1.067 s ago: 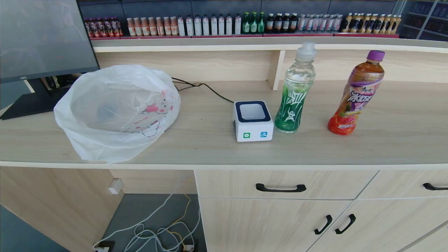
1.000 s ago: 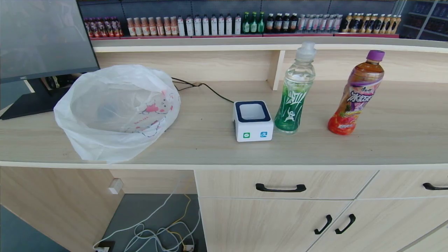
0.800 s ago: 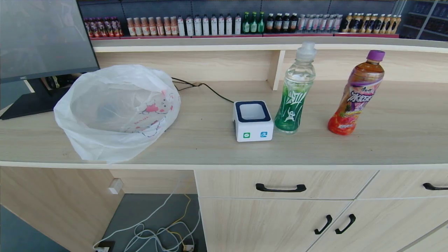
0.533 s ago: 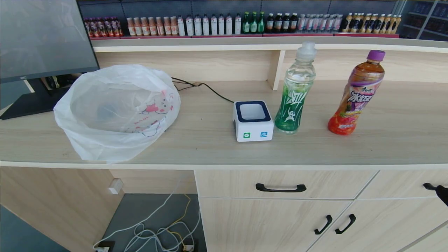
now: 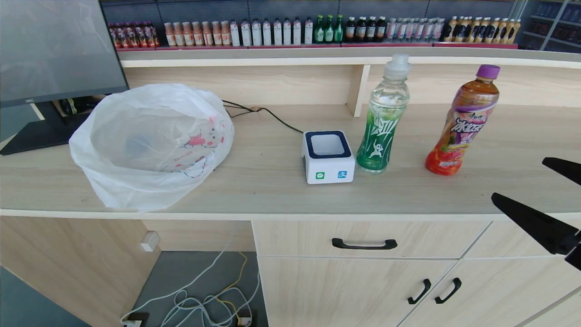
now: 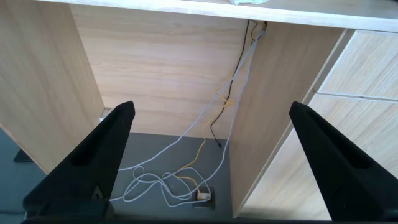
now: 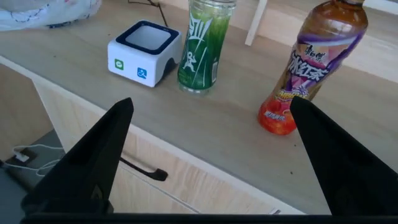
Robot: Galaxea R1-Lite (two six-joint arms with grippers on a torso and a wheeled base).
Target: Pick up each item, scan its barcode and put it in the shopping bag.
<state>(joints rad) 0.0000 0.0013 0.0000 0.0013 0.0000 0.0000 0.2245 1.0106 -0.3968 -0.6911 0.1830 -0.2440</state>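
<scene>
Right gripper (image 5: 518, 178) spread wide, empty, right of scanner (image 5: 327, 156), nearer than red bottle (image 5: 462, 122). Green bottle (image 5: 380, 122) upright just right of scanner, bag (image 5: 150, 141) to its left. Left gripper (image 6: 211, 106) spread, empty, below counter (image 5: 272, 190).

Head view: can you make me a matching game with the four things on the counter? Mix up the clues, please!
Things:
1. shopping bag
2. scanner
3. green bottle
4. orange bottle

Clues:
A. purple cap, farthest to the right
B. crinkly white plastic, open at the top
C. small white box with a dark-rimmed top
D. clear cap, standing next to the scanner

Pairs: 1-B, 2-C, 3-D, 4-A
</scene>
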